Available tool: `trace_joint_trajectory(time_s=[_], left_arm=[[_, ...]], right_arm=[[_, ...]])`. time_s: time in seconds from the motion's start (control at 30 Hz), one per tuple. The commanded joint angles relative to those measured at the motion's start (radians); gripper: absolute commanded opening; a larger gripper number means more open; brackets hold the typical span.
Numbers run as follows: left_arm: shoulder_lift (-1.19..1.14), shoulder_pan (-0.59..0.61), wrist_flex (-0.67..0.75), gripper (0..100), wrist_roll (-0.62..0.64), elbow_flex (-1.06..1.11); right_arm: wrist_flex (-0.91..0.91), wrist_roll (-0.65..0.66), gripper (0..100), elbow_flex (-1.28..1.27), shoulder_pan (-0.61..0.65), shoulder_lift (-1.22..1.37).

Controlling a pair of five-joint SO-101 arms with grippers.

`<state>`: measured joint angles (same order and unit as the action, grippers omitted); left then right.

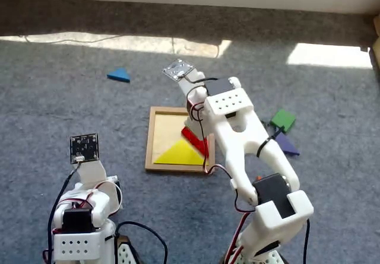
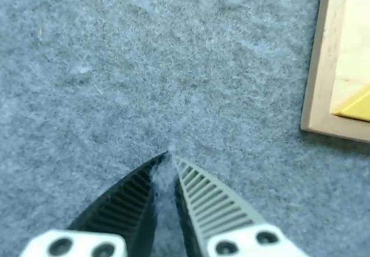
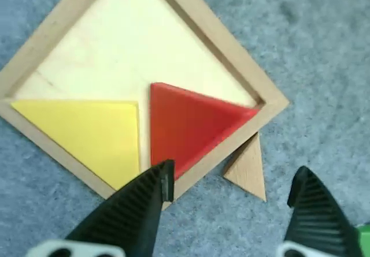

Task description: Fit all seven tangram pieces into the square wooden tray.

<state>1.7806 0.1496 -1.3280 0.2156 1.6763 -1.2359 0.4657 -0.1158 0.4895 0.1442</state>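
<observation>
Because the red triangular piece (image 3: 191,127) lies in the square wooden tray (image 3: 225,43) at mid-frame, the right gripper (image 3: 234,179) presumably hangs spread wide, empty; the left gripper (image 2: 171,160) is pinched together.

I see the square wooden tray (image 1: 150,138) at mid-frame, with a yellow triangle (image 1: 178,153) lying flat in it and a red triangle (image 1: 195,139) just beside that. A plain wooden triangle (image 3: 248,167) lies just outside one tray corner. The blue triangle (image 1: 119,75) sits upper left. The green square (image 1: 282,120) and purple triangle (image 1: 287,143) lie right of centre.
</observation>
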Motion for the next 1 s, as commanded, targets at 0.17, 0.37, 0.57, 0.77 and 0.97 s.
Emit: trace_joint_trajectory(time_s=[0.17,0.37,0.57,0.77,0.97], left_arm=[[0.016,-0.015,-0.005,0,-0.008,0.019],[0.016,-0.015,-0.005,0,-0.008,0.019],[0.016,-0.015,-0.005,0,-0.008,0.019],[0.016,-0.015,-0.005,0,-0.008,0.019],[0.016,-0.015,-0.005,0,-0.008,0.019]], right_arm=[[0.01,0.011,31.0,0.015,-0.016,-0.025],[-0.114,0.006,27.7,0.01,-0.016,-0.183],[-0.093,-0.003,3.1,-0.005,-0.015,-0.298],[0.272,-0.118,1.4,-0.239,-0.01,-0.3],[0.677,-0.124,1.4,-0.484,-0.012,-0.3]])
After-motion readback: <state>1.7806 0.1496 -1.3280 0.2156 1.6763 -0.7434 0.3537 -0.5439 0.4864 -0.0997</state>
